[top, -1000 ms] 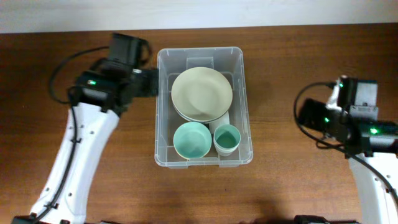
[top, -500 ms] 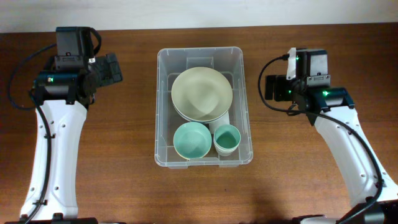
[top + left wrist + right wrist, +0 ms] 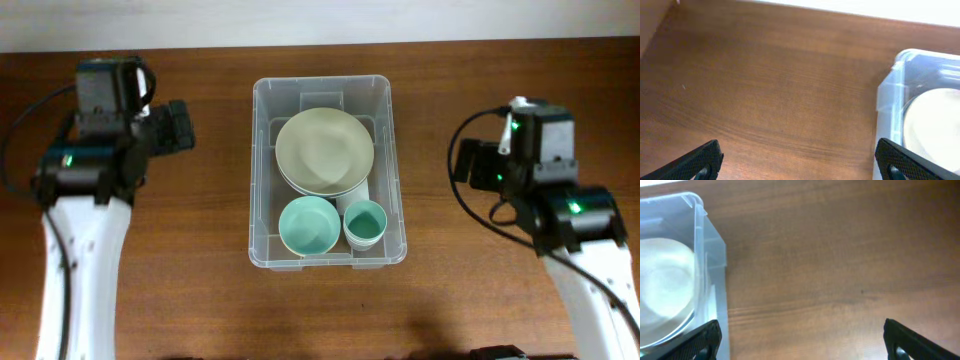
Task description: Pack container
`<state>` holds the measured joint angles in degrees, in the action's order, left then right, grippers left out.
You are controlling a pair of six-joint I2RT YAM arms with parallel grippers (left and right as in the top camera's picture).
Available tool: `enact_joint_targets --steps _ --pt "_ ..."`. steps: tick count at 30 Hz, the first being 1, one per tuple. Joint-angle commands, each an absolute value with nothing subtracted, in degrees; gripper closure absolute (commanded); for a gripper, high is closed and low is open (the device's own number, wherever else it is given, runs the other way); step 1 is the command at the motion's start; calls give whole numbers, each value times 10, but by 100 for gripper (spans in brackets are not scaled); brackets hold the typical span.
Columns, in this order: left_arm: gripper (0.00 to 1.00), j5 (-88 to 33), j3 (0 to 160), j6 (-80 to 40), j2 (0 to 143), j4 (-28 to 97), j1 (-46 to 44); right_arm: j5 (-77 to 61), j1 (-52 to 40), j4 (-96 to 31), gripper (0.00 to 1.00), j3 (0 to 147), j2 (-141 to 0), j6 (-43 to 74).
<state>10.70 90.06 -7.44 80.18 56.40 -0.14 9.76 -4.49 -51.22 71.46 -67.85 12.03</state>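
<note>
The container (image 3: 260, 150), a clear plastic bin, stands in the middle of the wooden table. Inside it are stacked cream plates (image 3: 324, 150), a teal bowl (image 3: 308, 224) and a teal cup (image 3: 365, 223). My left gripper (image 3: 177, 126) hangs open to the left of the bin, apart from it. In the left wrist view its fingers (image 3: 700, 162) frame bare wood, with the container's corner (image 3: 888, 95) at the right. My right gripper (image 3: 463, 163) is open to the right of the bin. In the right wrist view the container's wall (image 3: 710, 245) and a plate (image 3: 665, 280) show at the left, and the gripper (image 3: 802, 342) holds nothing.
A pale wall strip (image 3: 320, 20) runs along the far edge of the brown table (image 3: 200, 280). Both white arms reach in from the near side, with cables looping by each wrist.
My left gripper has pulled back leftward from the container's left rim. The right arm swung up toward the bin, then drew back to the right. The bin's contents stayed put.
</note>
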Motion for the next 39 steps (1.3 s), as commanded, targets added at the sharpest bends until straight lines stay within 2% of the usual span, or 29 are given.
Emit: enact_joint_targets --steps 1,9,16,34,39 --pt "0 89 825 -49 688 535 1 113 -48 -534 1 690 -616 187" --pt "0 56 622 -42 450 475 1 113 -48 -541 1 531 -394 215" --pt "0 53 550 -42 347 477 1 114 -48 -547 1 416 -225 215" --pt "1 53 549 -42 347 489 1 117 -48 -571 1 407 -214 215" --pt "0 53 549 -42 347 489 1 108 -49 -489 1 370 -182 178"
